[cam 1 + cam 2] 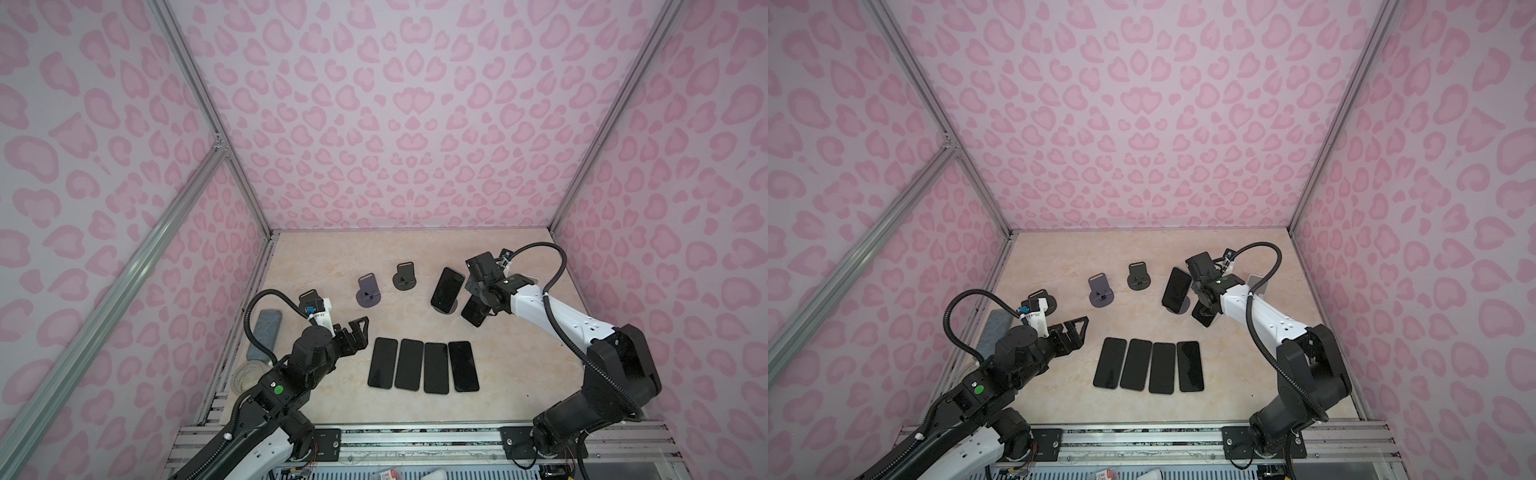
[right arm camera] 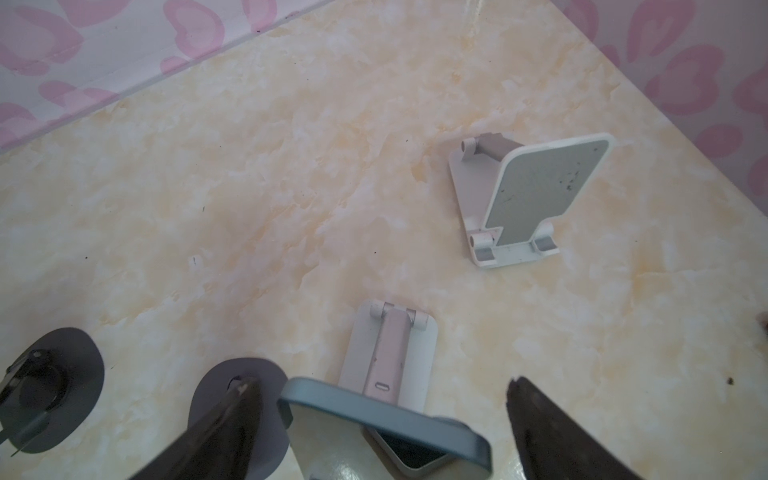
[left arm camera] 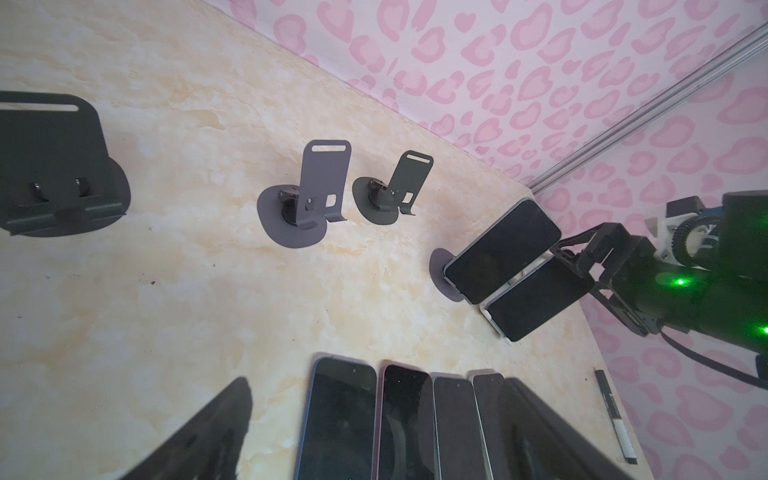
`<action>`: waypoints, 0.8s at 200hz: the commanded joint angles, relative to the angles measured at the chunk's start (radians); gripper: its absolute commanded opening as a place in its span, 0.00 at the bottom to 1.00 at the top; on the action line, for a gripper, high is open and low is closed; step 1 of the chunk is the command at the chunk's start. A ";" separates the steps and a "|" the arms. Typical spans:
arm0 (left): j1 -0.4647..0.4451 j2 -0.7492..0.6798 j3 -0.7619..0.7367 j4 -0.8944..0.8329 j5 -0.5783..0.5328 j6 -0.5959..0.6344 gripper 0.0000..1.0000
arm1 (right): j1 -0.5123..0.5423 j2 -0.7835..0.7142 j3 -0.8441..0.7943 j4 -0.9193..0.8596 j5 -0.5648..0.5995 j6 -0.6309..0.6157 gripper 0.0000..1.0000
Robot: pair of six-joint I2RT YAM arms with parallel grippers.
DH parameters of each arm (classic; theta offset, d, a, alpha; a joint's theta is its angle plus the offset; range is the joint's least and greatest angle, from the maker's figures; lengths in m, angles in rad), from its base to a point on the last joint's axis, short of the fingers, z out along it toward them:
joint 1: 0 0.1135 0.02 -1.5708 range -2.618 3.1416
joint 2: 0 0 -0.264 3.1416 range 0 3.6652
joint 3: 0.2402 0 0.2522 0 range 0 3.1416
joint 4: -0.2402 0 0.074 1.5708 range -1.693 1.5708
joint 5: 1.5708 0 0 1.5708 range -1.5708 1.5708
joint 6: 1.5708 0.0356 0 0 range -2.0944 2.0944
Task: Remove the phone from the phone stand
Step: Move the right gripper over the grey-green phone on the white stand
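Observation:
A dark-screened phone [image 1: 471,315] [image 1: 1204,318] leans on a white folding stand [image 2: 390,349] at the back right of the table. My right gripper [image 1: 473,300] [image 1: 1202,305] [image 2: 380,381] is open over its top. In the right wrist view the phone's blue-grey top edge [image 2: 386,419] lies between the two fingers, with a gap on each side. The left wrist view shows the same phone [image 3: 540,299] with those fingers [image 3: 577,253] at its upper end. My left gripper [image 1: 356,332] [image 1: 1077,328] [image 3: 378,380] hovers open, holding nothing, left of the flat phones.
A second phone [image 1: 446,289] leans on a round grey stand just left of the first. Several phones [image 1: 422,365] lie flat in a front row. Empty stands: grey [image 1: 368,291], dark [image 1: 405,278], dark [image 3: 54,166], white [image 2: 532,199]. A pen [image 3: 615,415] lies by the right wall.

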 commanded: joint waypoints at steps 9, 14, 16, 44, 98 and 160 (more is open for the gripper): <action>0.002 -0.007 0.010 -0.004 -0.004 0.000 0.95 | 0.000 0.018 -0.007 0.004 0.008 0.034 0.93; 0.002 -0.009 0.011 -0.007 -0.005 0.000 0.95 | 0.001 0.021 -0.003 -0.005 0.008 0.038 0.92; 0.002 -0.010 0.012 -0.008 -0.007 0.000 0.95 | 0.000 0.023 0.000 -0.006 0.008 0.039 0.92; 0.002 -0.025 0.014 -0.016 -0.016 0.007 0.95 | 0.001 0.029 -0.003 0.005 0.000 0.036 0.90; 0.002 -0.045 0.009 -0.041 -0.048 0.015 0.95 | 0.000 0.045 -0.018 0.005 0.016 0.067 0.90; 0.002 -0.076 -0.007 -0.057 -0.071 0.013 0.95 | 0.006 0.054 -0.017 0.018 -0.003 0.022 0.81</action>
